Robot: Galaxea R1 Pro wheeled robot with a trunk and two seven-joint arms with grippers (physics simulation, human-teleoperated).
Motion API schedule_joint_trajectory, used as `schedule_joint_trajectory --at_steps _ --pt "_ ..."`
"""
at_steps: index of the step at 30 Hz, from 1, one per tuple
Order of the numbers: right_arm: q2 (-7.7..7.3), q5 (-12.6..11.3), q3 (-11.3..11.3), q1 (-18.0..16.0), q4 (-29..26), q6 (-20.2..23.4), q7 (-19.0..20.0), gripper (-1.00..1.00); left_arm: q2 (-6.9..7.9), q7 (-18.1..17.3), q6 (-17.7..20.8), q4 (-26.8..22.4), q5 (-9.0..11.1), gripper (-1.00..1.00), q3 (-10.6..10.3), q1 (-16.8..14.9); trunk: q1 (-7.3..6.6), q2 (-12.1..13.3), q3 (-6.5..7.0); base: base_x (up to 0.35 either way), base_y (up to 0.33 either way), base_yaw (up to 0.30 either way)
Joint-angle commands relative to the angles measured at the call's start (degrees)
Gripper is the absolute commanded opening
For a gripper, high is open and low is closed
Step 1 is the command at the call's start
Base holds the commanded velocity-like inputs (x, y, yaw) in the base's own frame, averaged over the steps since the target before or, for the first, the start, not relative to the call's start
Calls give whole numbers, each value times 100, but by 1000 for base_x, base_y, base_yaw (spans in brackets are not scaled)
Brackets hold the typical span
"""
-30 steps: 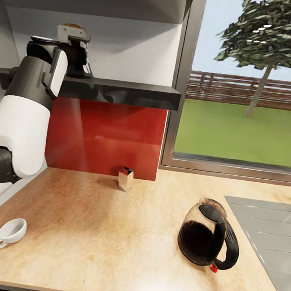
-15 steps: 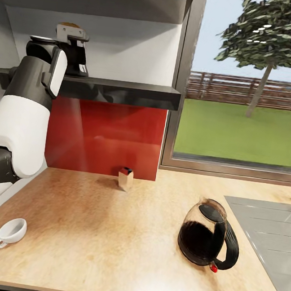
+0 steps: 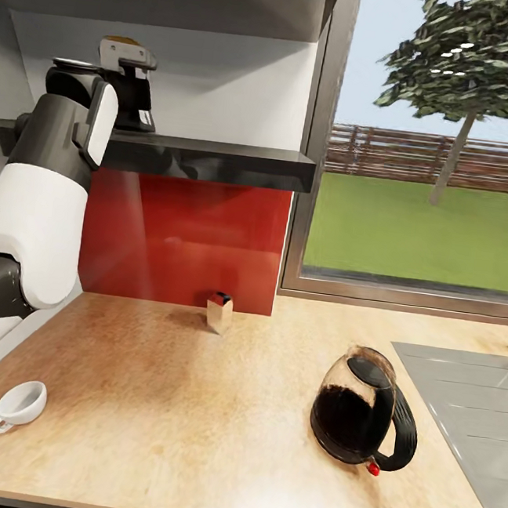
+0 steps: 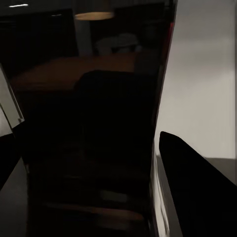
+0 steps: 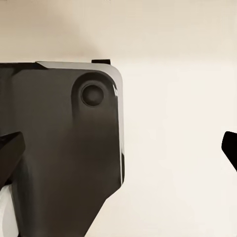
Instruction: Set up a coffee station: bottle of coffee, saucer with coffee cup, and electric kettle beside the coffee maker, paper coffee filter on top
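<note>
Saw kitchen countertop filling lower frame, beige wood grain, steel sink at right edge. Window upper right: lawn, fence, tree. Kitchen shelf black, upper left, red wall panel below. My left gripper up on shelf, pinching dark bottle of coffee; white label patch unreadable. Right gripper fingers spread. Electric kettle centre-right, coffee cup lower left, small tan box near panel.

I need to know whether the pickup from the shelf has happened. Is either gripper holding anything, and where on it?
The left gripper sits around the bottle of coffee on the kitchen shelf, at its sides; a firm grip cannot be confirmed.
</note>
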Motion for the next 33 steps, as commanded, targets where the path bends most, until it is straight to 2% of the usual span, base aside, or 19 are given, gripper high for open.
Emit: schedule_joint_trajectory --at_steps 1,7,15,21,26,33 --pt "0 54 -43 -5 5 -23 -7 100 -2 -28 32 -5 -61 -100 3 -16 4 -12 -13 0 0 0" --pt "-6 48 -43 -5 3 -26 3 100 -10 -26 49 -11 -61 -100 2 -54 4 -12 -13 0 0 -37" --pt "-7 37 -47 -5 0 -26 4 100 -7 -27 58 -41 -61 -100 0 -40 4 -12 -13 0 0 -247" --pt "-7 37 -51 -5 1 -26 4 100 -13 -27 64 -607 -62 -100 -21 23 4 -12 -13 0 0 -278" --pt "-7 37 -52 -5 -3 -26 4 100 -14 -28 120 -733 -66 -100 -48 33 4 -12 -13 0 -6 -279" --pt "-7 37 -52 -5 3 -26 4 100 -29 -25 238 -736 -70 -100 -54 32 4 -12 -13 0 -247 -279"
